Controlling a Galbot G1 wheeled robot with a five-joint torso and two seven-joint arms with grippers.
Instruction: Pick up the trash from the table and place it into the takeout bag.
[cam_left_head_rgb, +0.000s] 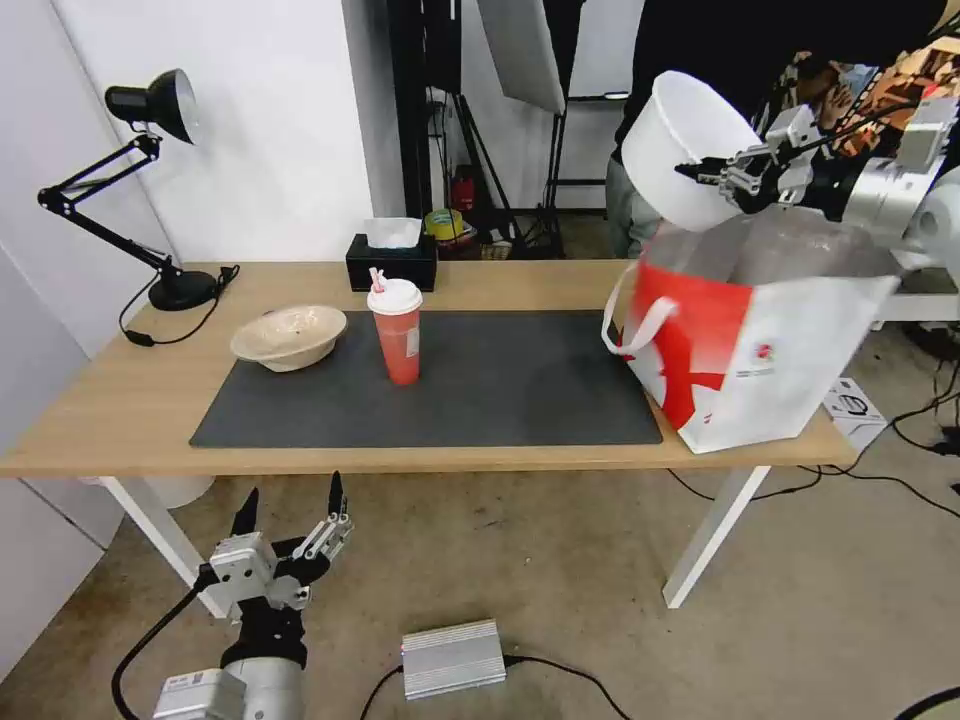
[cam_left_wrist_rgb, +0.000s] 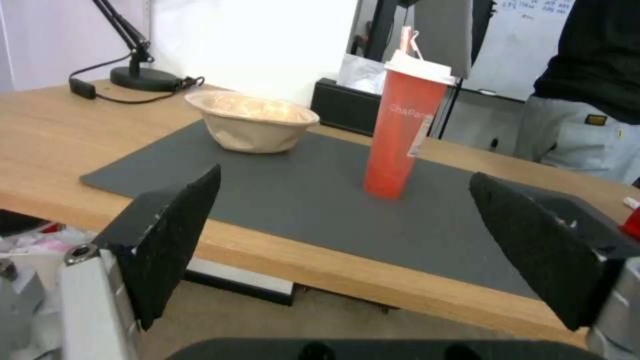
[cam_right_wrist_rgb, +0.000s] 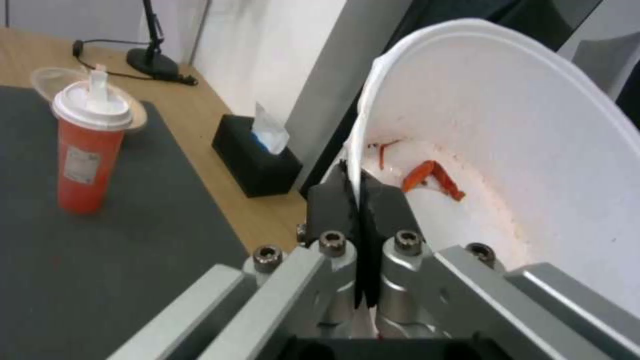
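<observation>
Right tool (cam_right_wrist_rgb: 358, 200) pinching smooth round white plastic bowl (cam_right_wrist_rgb: 507, 140) rim.

White plastic bowl (cam_left_head_rgb: 683, 140): large, round, tipped on its side in the air above the takeout bag's mouth, orange food scraps inside. Takeout bag (cam_left_head_rgb: 760, 350): white and red, foil-lined, mouth open, white strap handles, stood at the bench's (cam_left_head_rgb: 100, 420) right end, just behind the front edge. Red cup (cam_left_head_rgb: 398, 330): white lid, straw, upright mid-mat. Beige pulp bowl (cam_left_head_rgb: 290, 336): shallow, upright, at the dark grey mat's (cam_left_head_rgb: 500, 390) far-left corner.
</observation>
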